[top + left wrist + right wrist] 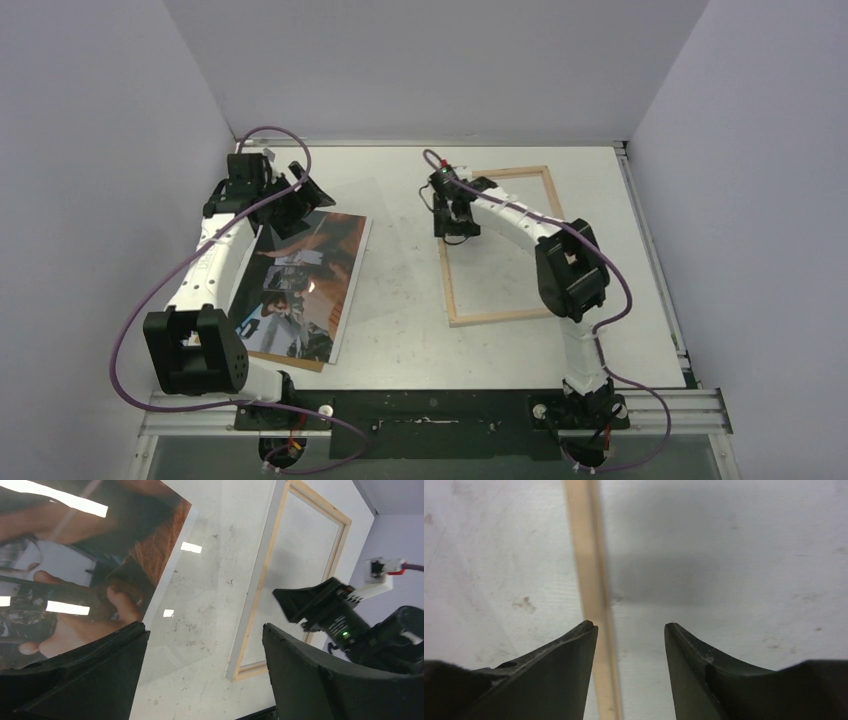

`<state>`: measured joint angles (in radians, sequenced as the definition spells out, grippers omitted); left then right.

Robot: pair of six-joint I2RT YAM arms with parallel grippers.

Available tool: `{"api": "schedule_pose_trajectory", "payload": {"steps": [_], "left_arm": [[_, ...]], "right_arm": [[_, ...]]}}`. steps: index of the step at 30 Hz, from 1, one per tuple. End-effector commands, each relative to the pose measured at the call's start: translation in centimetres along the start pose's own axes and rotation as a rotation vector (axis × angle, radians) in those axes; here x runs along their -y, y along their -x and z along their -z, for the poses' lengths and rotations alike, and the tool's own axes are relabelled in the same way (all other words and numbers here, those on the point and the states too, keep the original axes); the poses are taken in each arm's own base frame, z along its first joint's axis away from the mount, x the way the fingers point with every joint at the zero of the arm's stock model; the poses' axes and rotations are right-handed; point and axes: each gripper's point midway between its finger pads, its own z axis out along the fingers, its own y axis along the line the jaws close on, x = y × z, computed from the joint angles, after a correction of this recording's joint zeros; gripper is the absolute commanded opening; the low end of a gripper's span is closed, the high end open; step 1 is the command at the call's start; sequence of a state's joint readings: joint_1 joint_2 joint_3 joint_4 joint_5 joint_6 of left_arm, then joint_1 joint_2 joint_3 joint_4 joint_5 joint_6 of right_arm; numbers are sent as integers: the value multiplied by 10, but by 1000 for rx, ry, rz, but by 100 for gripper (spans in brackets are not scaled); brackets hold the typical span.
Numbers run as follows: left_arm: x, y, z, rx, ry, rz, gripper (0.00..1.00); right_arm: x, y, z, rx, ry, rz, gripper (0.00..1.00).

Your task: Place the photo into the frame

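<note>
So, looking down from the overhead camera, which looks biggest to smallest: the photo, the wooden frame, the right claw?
1. The photo and the wooden frame: near enough alike that I won't rank them.
2. The right claw: far smaller, though it sits higher, nearer the camera.

Left of the frame (pixel 497 318): open strip of table (pixel 400 300), only a flat clear sheet (pixel 185 630) on it. At the frame's far-left corner, blocked by the right gripper (pixel 457 228). Over its right rail, blocked by the right arm (pixel 565 270). Inside it, open toward the near-left corner.
</note>
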<state>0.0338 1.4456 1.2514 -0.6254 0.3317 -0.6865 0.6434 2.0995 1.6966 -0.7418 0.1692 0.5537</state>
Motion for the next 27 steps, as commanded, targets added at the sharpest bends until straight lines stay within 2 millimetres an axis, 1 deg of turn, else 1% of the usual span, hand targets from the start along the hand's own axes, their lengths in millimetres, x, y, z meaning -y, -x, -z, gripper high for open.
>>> {"api": "schedule_pose_trajectory", "payload": {"steps": [1,3,4,5,6,8,10,13,14,16,19,21,24,26,27], "left_arm": [[17,-10,0,-39,-91,-93,83],[13,-14,-3,-54,-77,-100,83],[16,-24,-6,-77,-79,-117,83],[16,-27,-8,-86,-76,-118,83],[14,-29,-10,-92,-71,-117,82],[9,-31,-13,-99,-57,-115,82],[5,-34,-16,-107,-54,-116,82],[-4,-39,-21,-123,-28,-118,81],[-8,-40,-21,-126,-11,-118,81],[-21,-43,-22,-138,39,-114,81],[-37,-46,-25,-149,84,-100,81],[-50,-42,-25,-147,102,-70,81],[-56,-41,-26,-153,103,-62,81],[-56,-39,-28,-149,99,-67,81],[-57,-38,-29,-147,99,-68,81]], "right_arm": [[97,47,40,96,-74,-172,55],[143,44,42,86,-132,-234,60],[166,41,44,81,-165,-262,63],[195,37,46,74,-214,-300,67],[214,34,49,70,-245,-324,69],[243,30,52,65,-279,-361,72],[265,25,50,47,-308,-372,75],[286,14,39,-10,-337,-388,81],[289,11,33,-28,-331,-384,82],[292,6,21,-67,-317,-363,83],[291,1,6,-124,-290,-304,83],[294,-1,-1,-145,-280,-273,82],[302,0,-5,-155,-304,-220,81],[315,-1,-7,-163,-317,-213,81],[319,0,-8,-164,-321,-208,81]]}}
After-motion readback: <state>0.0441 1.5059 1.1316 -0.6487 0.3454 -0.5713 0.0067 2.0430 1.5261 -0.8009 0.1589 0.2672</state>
